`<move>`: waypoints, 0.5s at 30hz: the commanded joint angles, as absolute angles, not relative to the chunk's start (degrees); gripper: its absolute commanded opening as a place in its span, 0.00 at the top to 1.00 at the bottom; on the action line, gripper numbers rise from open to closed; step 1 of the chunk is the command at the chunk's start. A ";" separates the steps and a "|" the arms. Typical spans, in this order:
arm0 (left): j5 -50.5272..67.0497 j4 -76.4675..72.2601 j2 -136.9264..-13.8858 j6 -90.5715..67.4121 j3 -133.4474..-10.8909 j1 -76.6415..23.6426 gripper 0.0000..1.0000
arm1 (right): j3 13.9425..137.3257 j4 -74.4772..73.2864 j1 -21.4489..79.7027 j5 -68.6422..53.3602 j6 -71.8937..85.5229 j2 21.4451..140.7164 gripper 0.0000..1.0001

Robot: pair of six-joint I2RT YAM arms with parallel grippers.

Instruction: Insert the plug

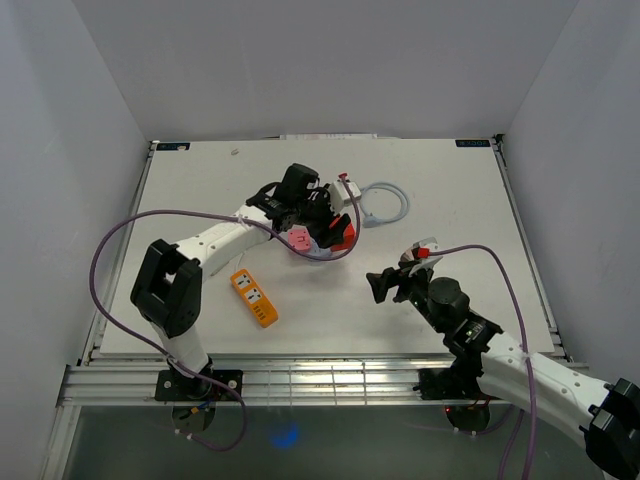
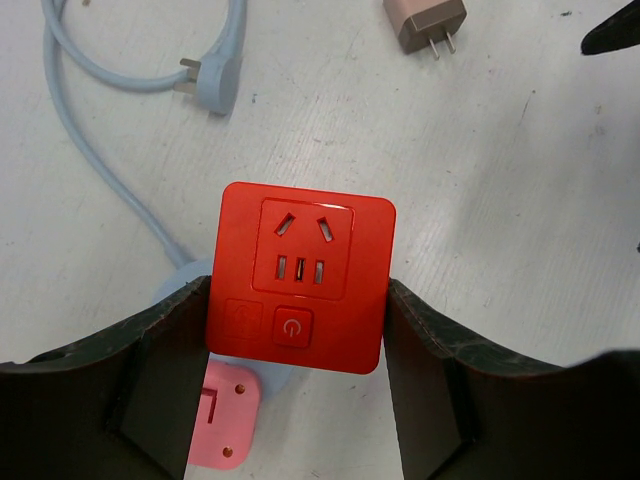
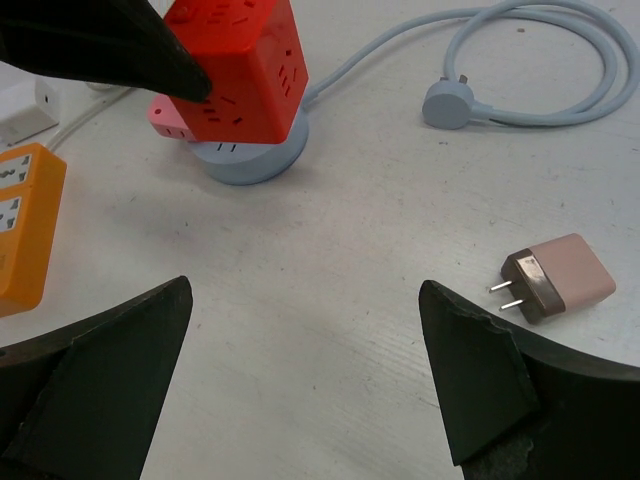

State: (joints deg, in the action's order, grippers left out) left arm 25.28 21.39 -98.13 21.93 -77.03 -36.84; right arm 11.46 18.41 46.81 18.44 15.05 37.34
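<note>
— White surface [image 1: 480,200]: where does the plug [image 3: 558,280] lie?
— Flat, just right of the spread-open right hand [image 3: 305,300], prongs roughly toward the red socket cube [image 2: 300,275], which the left hand [image 2: 297,300] clamps.

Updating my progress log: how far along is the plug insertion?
Done: left gripper is shut on the red socket cube. In hand: right gripper, open, hovers near the pink plug. Left: grasp that plug, lying loose on the table, and push it in.
</note>
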 commanded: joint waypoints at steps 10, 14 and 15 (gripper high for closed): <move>27.33 16.17 -99.14 23.11 -76.99 -34.19 1.00 | 10.81 22.06 46.84 20.30 15.82 36.12 0.01; 28.83 15.56 -99.40 23.47 -76.47 -32.79 1.00 | 10.81 22.15 46.85 20.22 15.65 36.47 0.01; 28.92 15.30 -99.40 23.55 -76.20 -32.61 1.00 | 10.90 22.24 46.76 20.21 15.73 36.56 0.01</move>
